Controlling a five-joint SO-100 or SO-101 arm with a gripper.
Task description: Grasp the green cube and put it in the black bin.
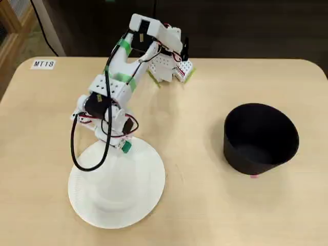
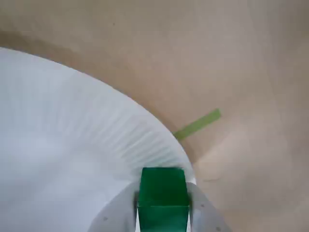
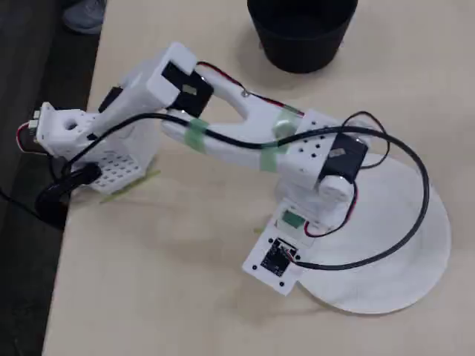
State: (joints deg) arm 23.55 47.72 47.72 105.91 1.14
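In the wrist view the gripper (image 2: 163, 212) is clamped on the green cube (image 2: 162, 193) over the white plate's (image 2: 72, 145) rim, with the black bin (image 1: 260, 138) well apart at right in a fixed view

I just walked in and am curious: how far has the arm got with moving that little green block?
Done: the gripper has closed on the green cube, as the wrist view shows, at the edge of the white plate. In hand: the cube sits between its fingers. Left: carrying it across the table to the black bin, which looks empty, and letting go.
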